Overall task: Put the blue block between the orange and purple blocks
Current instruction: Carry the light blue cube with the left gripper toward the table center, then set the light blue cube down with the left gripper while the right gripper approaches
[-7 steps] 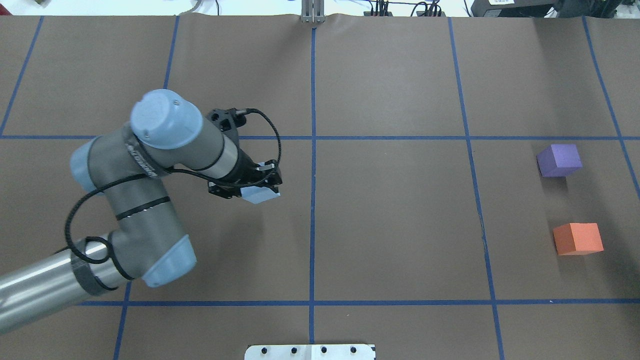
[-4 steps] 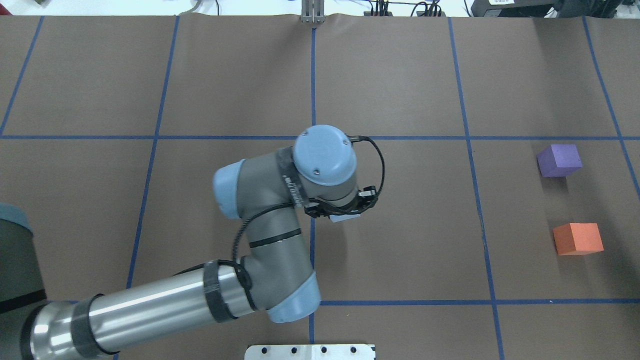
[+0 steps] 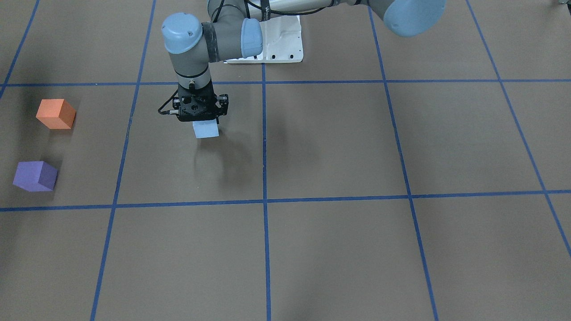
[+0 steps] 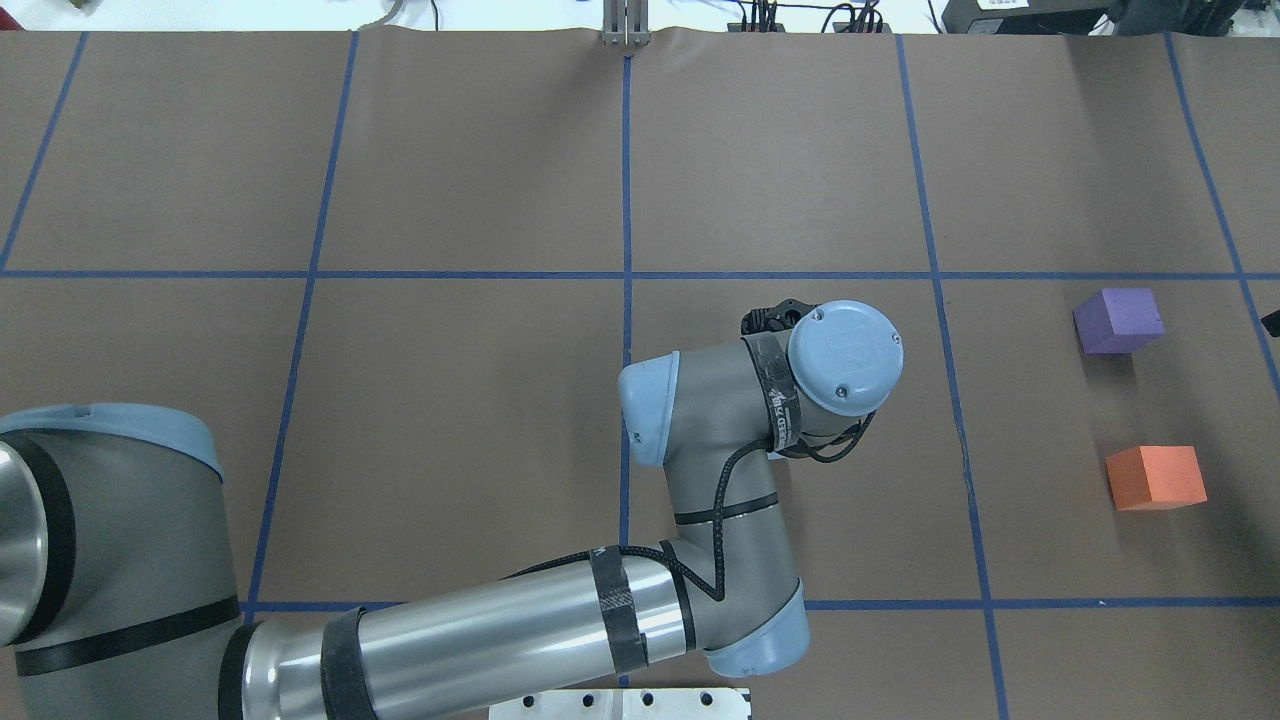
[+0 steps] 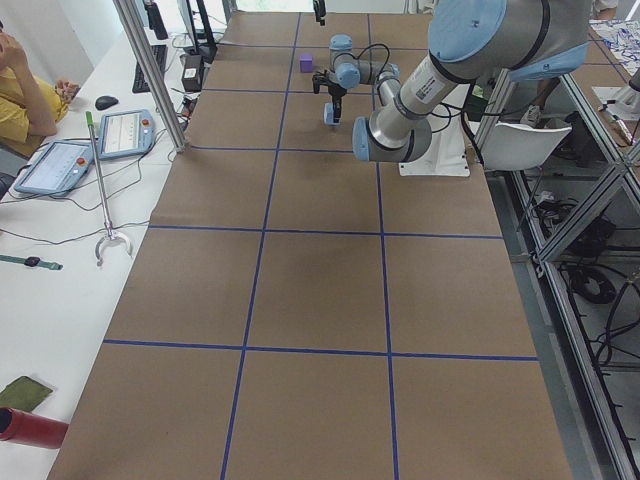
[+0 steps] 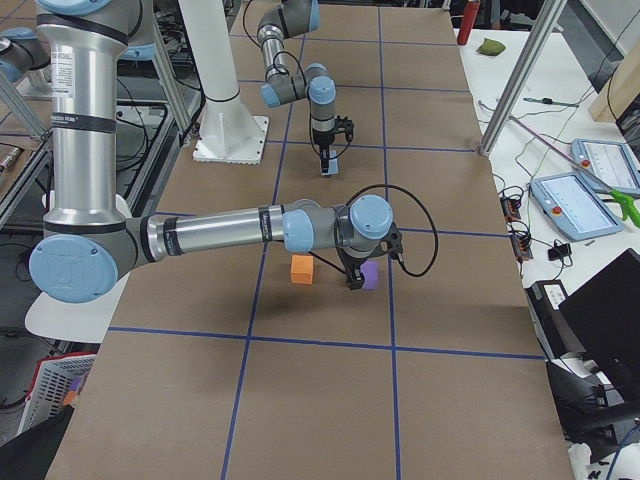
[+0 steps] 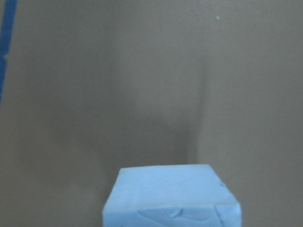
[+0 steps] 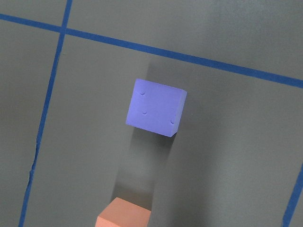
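Note:
My left gripper [image 3: 203, 119] is shut on the light blue block [image 3: 205, 129] and holds it above the table, right of the centre line in the overhead view. There the wrist [image 4: 845, 355] hides both. The blue block fills the bottom of the left wrist view [image 7: 173, 196]. The purple block [image 4: 1119, 320] and orange block [image 4: 1156, 477] sit apart at the far right, with a gap between them. My right gripper [image 6: 355, 280] hovers by the purple block [image 6: 370, 275]; it is open. Its wrist view shows the purple block [image 8: 155, 107] and the orange block [image 8: 124, 215].
Blue tape lines grid the brown table cover. The white robot base plate [image 3: 285, 40] is at the robot's edge. The operators' bench with tablets [image 5: 130, 130] runs along the far side.
My left arm has swung right across the centre line with the blue block in its grip, towards the purple and orange blocks. Those two blocks have not moved.

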{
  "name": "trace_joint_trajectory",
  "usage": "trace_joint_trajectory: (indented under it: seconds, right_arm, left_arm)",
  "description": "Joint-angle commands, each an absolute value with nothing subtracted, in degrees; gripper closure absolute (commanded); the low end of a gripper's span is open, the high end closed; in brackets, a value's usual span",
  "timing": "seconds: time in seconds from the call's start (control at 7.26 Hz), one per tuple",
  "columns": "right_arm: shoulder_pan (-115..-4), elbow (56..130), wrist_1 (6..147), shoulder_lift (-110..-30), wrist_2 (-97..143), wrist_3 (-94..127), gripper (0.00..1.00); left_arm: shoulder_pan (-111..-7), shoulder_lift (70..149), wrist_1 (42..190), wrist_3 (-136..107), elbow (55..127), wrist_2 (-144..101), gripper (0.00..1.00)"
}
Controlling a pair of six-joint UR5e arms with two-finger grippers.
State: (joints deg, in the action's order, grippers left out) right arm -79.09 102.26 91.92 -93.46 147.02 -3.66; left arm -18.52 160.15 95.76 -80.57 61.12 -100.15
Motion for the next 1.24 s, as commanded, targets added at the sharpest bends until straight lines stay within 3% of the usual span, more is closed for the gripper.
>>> trace_joint_trajectory:
  seconds: [0.0, 0.14, 0.55, 0.69, 0.83, 1.1]
  right_arm:
    - [-78.4, 102.2, 90.1, -93.4, 147.0, -3.5, 0.0]
    - [-77.8, 102.2, 90.1, -93.4, 147.0, -3.4, 0.0]
    - [-75.1, 102.6, 89.0, -92.0, 146.8, 2.8, 0.0]
    - [-72.5, 102.6, 86.0, -90.9, 146.6, 9.7, 0.0]
    - [-70.2, 102.7, 80.6, -89.4, 145.8, 20.5, 0.0]
    - [-62.7, 102.8, 67.7, -86.9, 139.8, 42.0, 0.0]
  left_arm:
    - [-17.6, 160.8, 95.9, -79.5, 59.6, -99.4, 0.28]
    - [-17.4, 160.8, 95.9, -79.5, 59.5, -99.4, 0.01]
    - [-18.4, 160.5, 95.0, -79.8, 65.3, -100.2, 0.0]
    - [-19.8, 158.1, 91.0, -79.9, 72.4, -100.2, 0.0]
    - [-21.2, 151.6, 86.7, -79.6, 83.9, -101.2, 0.0]
    - [-27.0, 130.4, 86.4, -78.0, 107.5, -108.6, 0.0]
